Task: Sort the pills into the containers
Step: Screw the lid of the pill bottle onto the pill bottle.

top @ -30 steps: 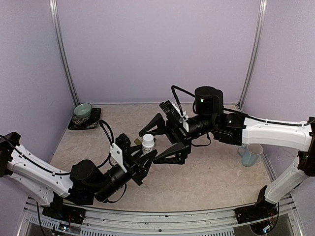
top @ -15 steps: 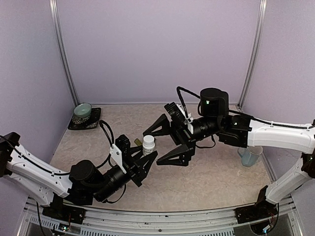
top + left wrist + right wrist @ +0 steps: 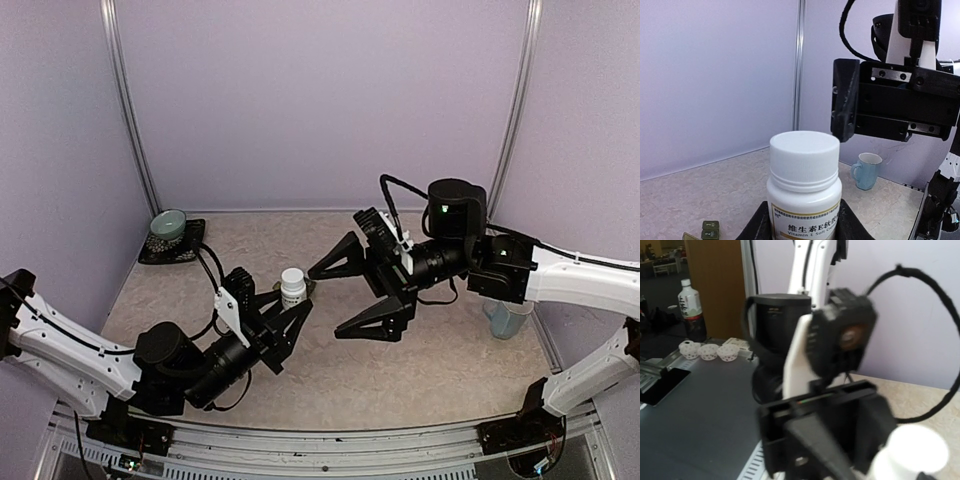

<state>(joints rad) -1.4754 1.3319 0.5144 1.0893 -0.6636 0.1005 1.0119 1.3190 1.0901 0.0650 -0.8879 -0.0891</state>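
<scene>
My left gripper is shut on a white pill bottle with a white screw cap, held upright above the table. The left wrist view shows the bottle close up between the dark fingers, its cap on. No loose pills show. The containers, a small dark green strip, lie on the table at the lower left of that view. My right gripper hangs wide open just right of the bottle, apart from it, its fingers pointing at the bottle. One of its fingers hangs above and behind the cap.
A pale blue mug stands at the right, under the right arm. A pale green bowl sits on a dark mat in the far left corner. Purple walls close in the table on three sides.
The right gripper, still wide open, has drawn back to the right, away from the bottle. The left gripper has shifted the bottle slightly left.
</scene>
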